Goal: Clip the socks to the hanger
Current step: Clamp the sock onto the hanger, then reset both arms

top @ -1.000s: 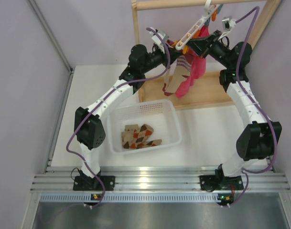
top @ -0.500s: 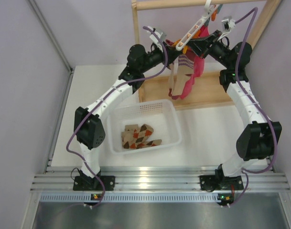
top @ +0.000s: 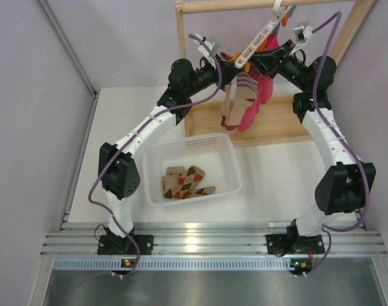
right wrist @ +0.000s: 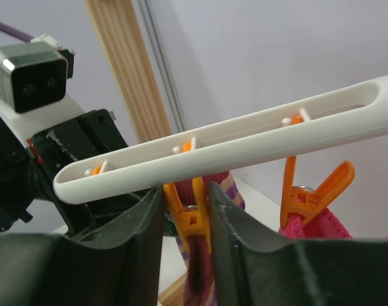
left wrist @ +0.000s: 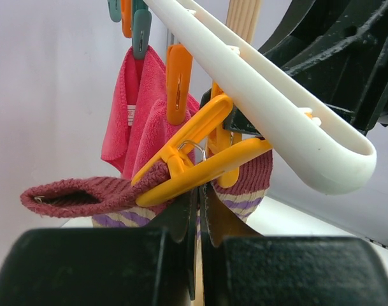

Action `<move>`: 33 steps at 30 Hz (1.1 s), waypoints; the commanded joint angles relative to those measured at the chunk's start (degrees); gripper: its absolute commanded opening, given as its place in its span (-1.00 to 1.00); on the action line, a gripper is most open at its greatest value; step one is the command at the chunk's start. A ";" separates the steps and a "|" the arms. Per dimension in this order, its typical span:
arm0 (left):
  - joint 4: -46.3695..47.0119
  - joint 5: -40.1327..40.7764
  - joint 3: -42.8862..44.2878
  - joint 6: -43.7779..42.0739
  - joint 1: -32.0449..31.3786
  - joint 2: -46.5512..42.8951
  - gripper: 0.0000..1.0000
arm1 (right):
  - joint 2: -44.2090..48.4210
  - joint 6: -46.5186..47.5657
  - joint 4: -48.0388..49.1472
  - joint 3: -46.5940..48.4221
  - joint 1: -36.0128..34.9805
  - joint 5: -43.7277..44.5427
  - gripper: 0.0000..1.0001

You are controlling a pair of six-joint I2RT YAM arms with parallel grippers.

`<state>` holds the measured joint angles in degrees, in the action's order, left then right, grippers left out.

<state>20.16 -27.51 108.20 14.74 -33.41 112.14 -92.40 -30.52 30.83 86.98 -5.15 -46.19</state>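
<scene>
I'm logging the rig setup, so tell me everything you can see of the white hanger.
The hanger is a slim white bar, plastic by its look, slotted along its length with a rounded end. It looks tilted, hooked at the wooden rod, its free end toward the left arm. Orange clips hang under it; one orange clip bites the maroon cuff of a striped sock. The right end effector straddles that clip just below the bar.

The slim white plastic bar hanger hangs tilted, with orange plastic clips spaced along its underside. One orange clip bites the maroon cuff of a beige purple-striped sock, which dangles below the bar. Beige argyle-diamond socks lie heaped inside a white plastic basket.
</scene>
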 commanded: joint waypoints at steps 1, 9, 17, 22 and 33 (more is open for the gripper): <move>4.97 -0.27 2.10 1.08 0.45 -2.89 -1.00 | 0.29 1.17 1.87 0.73 0.40 -1.09 -0.31; 4.45 -0.53 2.45 1.25 0.36 -2.71 -1.00 | 0.73 1.08 0.46 1.26 0.66 -1.70 0.08; 2.95 -6.85 -1.93 0.56 0.19 -5.61 -0.71 | 5.65 2.83 -7.09 -0.76 1.98 -5.30 0.32; -0.29 -8.44 -7.29 -2.35 -0.60 -10.79 -0.10 | 11.09 6.43 -19.03 -0.41 4.09 -4.70 0.31; -16.71 -5.56 -10.04 -3.14 -0.69 -18.62 0.88 | 19.36 19.27 -40.04 1.70 4.71 0.31 0.48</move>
<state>10.98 -34.74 96.05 11.70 -34.02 96.29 -74.83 -15.86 -2.00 86.30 -0.62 -47.99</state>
